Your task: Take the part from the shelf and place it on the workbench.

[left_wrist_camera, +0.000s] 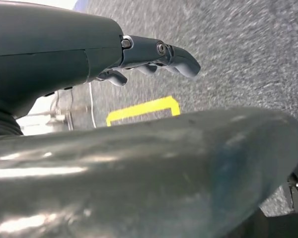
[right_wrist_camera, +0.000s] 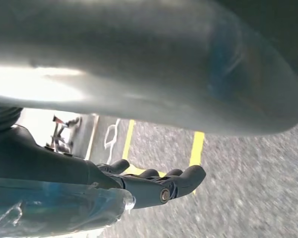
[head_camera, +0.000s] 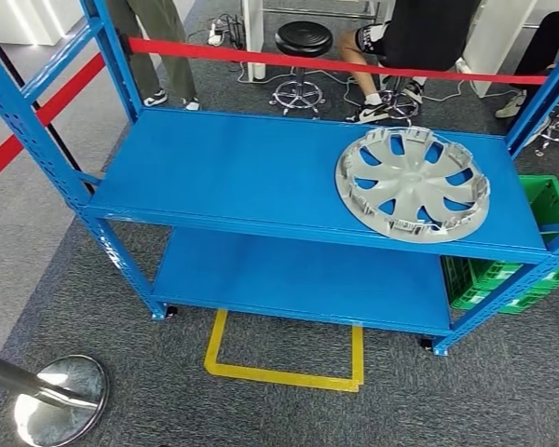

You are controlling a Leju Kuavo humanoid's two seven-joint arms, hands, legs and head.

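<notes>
Silver plastic wheel cover [head_camera: 413, 183] lies flat at the right end of the blue metal shelf's [head_camera: 235, 172] upper level. Left hand [left_wrist_camera: 155, 57] and right hand [right_wrist_camera: 159, 186] hang over grey carpet, fingers apart, holding nothing.

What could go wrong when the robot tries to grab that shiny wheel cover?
The silver wheel cover lies near the front right edge of the blue shelf, so a clumsy push might slide it off. It is wide and flat, which may make it hard to grip. The left hand and right hand hang low over the floor, and could bump the shelf's edge coming up.
</notes>
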